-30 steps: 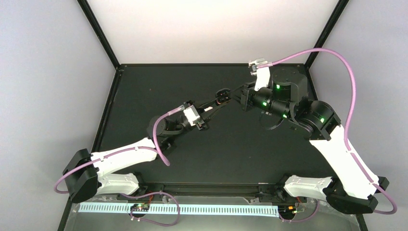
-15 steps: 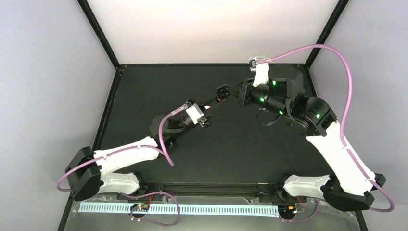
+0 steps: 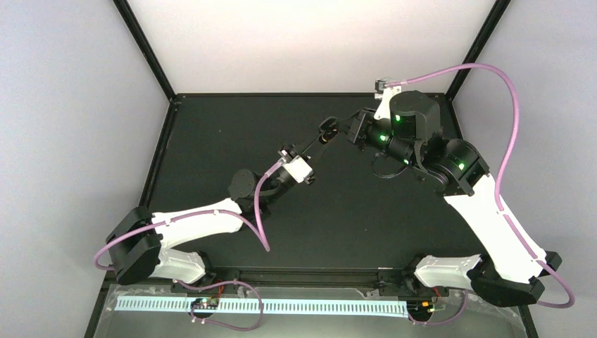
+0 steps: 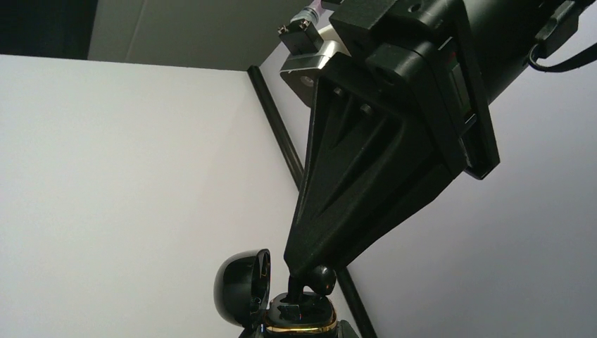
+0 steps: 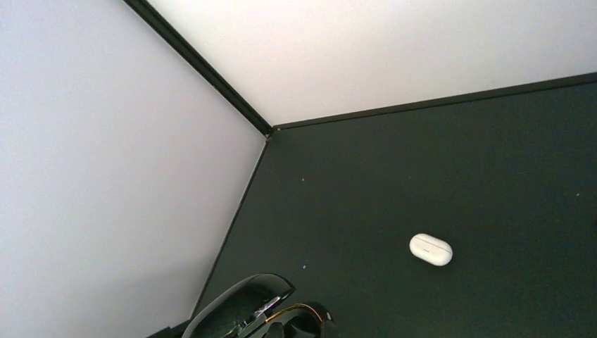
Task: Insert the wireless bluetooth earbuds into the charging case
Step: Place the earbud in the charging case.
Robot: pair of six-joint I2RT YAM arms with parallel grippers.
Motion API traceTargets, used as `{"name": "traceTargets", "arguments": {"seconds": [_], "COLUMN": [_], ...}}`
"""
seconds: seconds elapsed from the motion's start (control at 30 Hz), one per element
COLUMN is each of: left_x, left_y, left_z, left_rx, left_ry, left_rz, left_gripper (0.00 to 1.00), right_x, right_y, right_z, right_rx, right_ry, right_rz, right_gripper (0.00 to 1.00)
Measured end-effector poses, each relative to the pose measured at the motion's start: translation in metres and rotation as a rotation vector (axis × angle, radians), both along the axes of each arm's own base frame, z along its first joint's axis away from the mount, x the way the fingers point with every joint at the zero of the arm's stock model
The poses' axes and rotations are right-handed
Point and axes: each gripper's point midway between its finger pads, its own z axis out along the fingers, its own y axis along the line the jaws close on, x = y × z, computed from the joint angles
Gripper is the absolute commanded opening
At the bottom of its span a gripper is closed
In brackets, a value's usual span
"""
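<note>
Arms have crept since a second ago: the left gripper reaches further out, pinching the black case, lid open. The right gripper tips down onto that case's mouth; whether its fingers are closed, I can't tell. A white case lies shut on the table, beyond the black case. The earbuds can't be made out.

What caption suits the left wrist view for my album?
Looking up: the right gripper, a dark rounded piece at its tip, hovers over the open black case, lid flipped left.
</note>
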Motion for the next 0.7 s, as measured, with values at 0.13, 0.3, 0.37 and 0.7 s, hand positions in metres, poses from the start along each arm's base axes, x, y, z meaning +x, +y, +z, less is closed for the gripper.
{"name": "traceTargets", "arguments": {"seconds": [0.13, 0.3, 0.37, 0.7], "left_x": [0.001, 0.006, 0.007, 0.008], "left_y": [-0.002, -0.006, -0.008, -0.009], "left_z": [-0.002, -0.007, -0.007, -0.006], "left_rx": [0.007, 0.024, 0.029, 0.024], "left_ry": [-0.02, -0.028, -0.028, -0.014], "left_rz": [0.045, 0.106, 0.124, 0.145], "left_gripper": [0.02, 0.02, 0.02, 0.01], "right_x": [0.003, 0.008, 0.01, -0.005], "right_y": [-0.001, -0.003, -0.005, 0.006], "right_z": [-0.002, -0.009, -0.011, -0.007], "right_rx": [0.044, 0.095, 0.112, 0.151], "right_ry": [0.029, 0.066, 0.076, 0.094], "right_rz": [-0.034, -0.087, -0.105, -0.022], "right_gripper": [0.01, 0.01, 0.01, 0.47]}}
